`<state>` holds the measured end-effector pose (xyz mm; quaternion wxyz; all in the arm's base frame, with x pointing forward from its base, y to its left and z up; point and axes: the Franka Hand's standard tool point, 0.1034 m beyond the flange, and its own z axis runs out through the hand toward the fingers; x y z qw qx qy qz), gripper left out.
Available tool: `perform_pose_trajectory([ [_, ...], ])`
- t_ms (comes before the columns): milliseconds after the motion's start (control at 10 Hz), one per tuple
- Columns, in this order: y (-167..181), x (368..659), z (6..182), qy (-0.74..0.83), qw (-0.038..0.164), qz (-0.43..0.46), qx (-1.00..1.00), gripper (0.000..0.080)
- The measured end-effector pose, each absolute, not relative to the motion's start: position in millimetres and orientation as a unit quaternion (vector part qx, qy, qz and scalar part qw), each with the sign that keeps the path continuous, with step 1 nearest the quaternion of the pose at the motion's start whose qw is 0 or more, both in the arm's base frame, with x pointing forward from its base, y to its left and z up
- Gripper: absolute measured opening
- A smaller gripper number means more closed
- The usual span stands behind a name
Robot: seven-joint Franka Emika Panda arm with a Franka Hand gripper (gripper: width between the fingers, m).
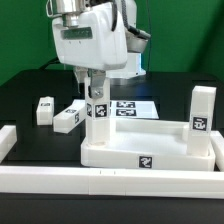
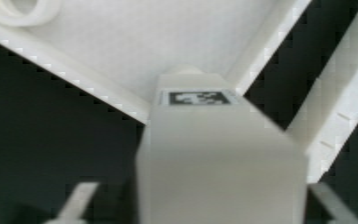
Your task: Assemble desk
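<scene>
The white tray-like tabletop (image 1: 150,152) lies in the middle of the black table. One white leg (image 1: 203,110) stands upright at its corner on the exterior view's right. A second leg (image 1: 97,108) stands upright at its corner on the exterior view's left. My gripper (image 1: 96,88) is straight above this leg, with its fingers down either side of the top. In the wrist view the leg (image 2: 220,150) fills the space between my fingers (image 2: 78,200), with a thin dark strip on each side. The gripper (image 2: 206,208) is closed on the leg. The tabletop's rim (image 2: 87,72) shows below.
Two loose white legs (image 1: 44,110) (image 1: 68,118) lie on the table at the exterior view's left. The marker board (image 1: 135,106) lies behind the tabletop. Long white border rails run along the front (image 1: 100,185) and the left (image 1: 8,140).
</scene>
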<state>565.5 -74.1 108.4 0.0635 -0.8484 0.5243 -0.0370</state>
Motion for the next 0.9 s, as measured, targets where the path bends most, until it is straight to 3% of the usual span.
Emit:
perform_pose_trajectory([
  [100, -72.0, 565.5, 108.2, 0.517, 0.063, -0.037, -0.853, 0.0538],
  [200, -69.1, 565.4, 107.7, 0.49, 0.062, -0.039, -0.869, 0.0538],
  [300, -66.5, 565.0, 106.9, 0.433, 0.059, -0.043, -0.898, 0.0626],
  [900, -60.8, 566.2, 106.6, 0.212, 0.046, -0.058, -0.974, 0.0649],
])
